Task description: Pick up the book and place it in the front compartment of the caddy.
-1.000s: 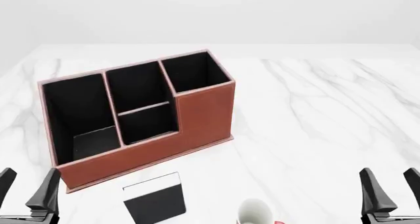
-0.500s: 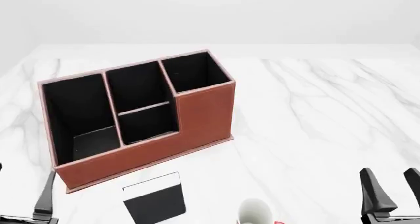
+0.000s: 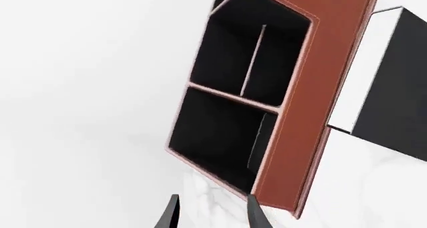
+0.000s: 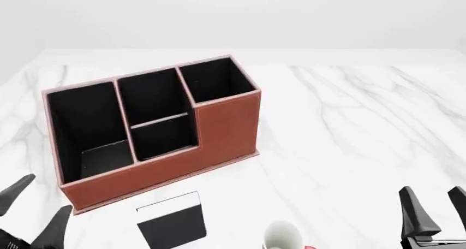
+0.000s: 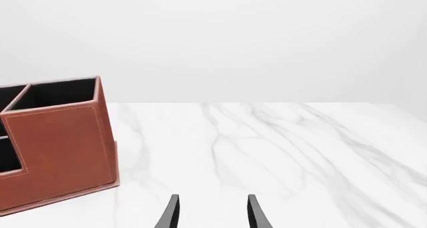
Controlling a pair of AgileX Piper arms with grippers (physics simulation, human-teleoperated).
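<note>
The book stood upright just before the caddy; both grippers gaped, holding nothing; the left gripper should descend squarely over its edges

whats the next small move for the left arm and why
Probably swing the left tool toward the book and lower over it: the book stands upright on the table in front of the caddy, ungrasped, and the tool is open beside it.

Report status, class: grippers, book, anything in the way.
Left gripper open, empty; right gripper open, empty. Book upright on table, outside caddy. Mug beside book, apart from it.
</note>
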